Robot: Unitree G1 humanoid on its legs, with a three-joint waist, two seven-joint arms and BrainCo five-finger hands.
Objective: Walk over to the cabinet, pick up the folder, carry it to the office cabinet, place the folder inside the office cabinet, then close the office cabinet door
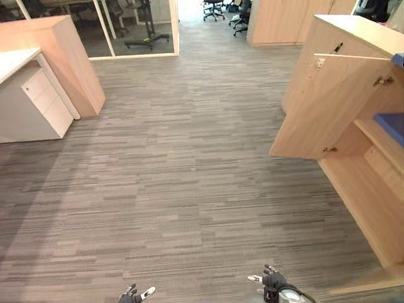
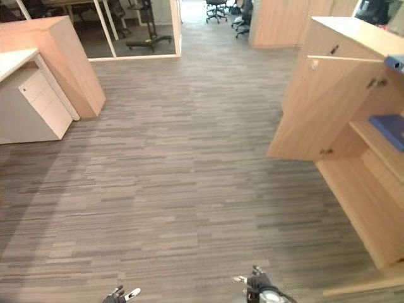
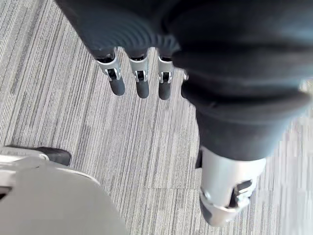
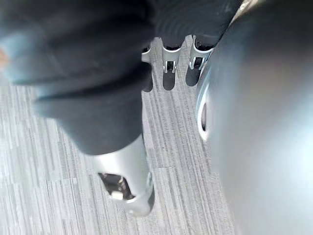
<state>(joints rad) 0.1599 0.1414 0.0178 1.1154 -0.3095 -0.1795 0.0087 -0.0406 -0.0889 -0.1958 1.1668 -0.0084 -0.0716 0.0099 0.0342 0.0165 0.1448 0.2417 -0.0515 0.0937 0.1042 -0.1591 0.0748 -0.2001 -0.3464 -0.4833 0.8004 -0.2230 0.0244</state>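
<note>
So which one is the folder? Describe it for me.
On the right stands a light wooden cabinet with its door open. Inside, on a shelf, lies the flat blue folder; it sits lower than the smaller blue bit near the cabinet's top.

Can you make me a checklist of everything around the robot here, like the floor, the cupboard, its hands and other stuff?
surface: grey striped carpet floor.
job's things: office cabinet on the right, its door swung open; a blue folder lies on a shelf inside.
clutter: nothing seen.
robot hands: left robot hand and right robot hand hang low, both open and holding nothing.
cables: a black cable loops at the right hand's wrist.
surroundings: white desk with drawers and a wooden cabinet on the left; glass wall and office chairs far off.
</note>
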